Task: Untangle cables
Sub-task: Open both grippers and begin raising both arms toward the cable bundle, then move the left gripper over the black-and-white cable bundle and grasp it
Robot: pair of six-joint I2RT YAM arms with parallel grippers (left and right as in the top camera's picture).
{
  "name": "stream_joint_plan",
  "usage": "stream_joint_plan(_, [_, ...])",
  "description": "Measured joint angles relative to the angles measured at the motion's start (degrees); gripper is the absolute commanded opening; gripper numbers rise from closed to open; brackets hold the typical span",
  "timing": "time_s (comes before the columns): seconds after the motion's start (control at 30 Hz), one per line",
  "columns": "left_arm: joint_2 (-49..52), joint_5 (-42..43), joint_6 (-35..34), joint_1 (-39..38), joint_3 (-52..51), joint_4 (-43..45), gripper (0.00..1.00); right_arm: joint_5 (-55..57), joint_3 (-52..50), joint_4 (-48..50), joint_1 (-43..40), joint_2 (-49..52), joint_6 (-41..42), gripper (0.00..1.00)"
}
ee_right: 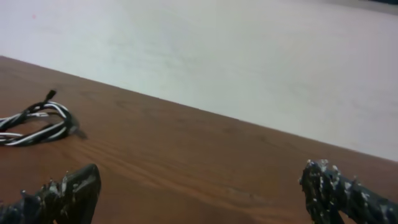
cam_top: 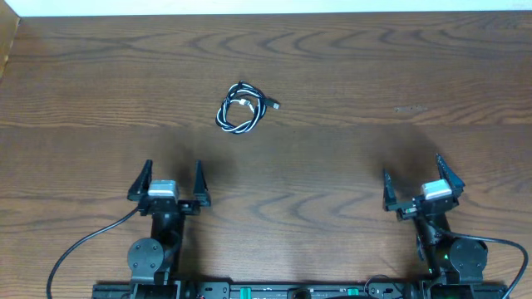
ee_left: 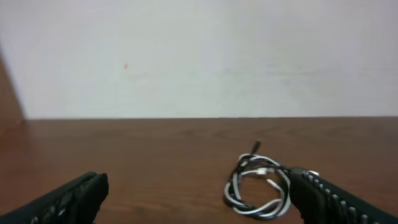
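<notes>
The cables (cam_top: 240, 109), one black and one white, lie twisted together in a small loop on the wooden table, a black plug end sticking out to the right. In the left wrist view the cables (ee_left: 258, 186) sit ahead and to the right, just past the right finger. In the right wrist view the cables (ee_right: 38, 124) lie far off to the left. My left gripper (cam_top: 170, 178) is open and empty near the front edge, well short of the loop. My right gripper (cam_top: 412, 173) is open and empty at the front right, far from it.
The brown wooden table (cam_top: 349, 75) ends at a white wall along the far edge. Thick black wires (cam_top: 79, 249) run from the grippers toward the front. Its left edge (cam_top: 10, 50) shows at the upper left.
</notes>
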Motion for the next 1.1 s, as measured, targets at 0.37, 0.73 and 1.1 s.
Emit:
stream_joint_plan(0.37, [4.94, 8.22, 4.31, 0.00, 2.99, -1.46, 0.98, -6.73, 1.38, -1.03, 0.00, 1.22, -3.54, 0.99])
stream_joint_plan(0.73, [29.90, 15.39, 7.80, 0.00, 28.46, -17.42, 0.98, -7.78, 20.90, -18.18, 0.00, 16.35, -11.30, 0.99])
stream_joint_plan(1.1, [59.25, 16.35, 11.85, -0.04, 64.72, -49.09, 0.98, -8.83, 44.06, -29.31, 0.00, 41.20, -13.00, 0.99])
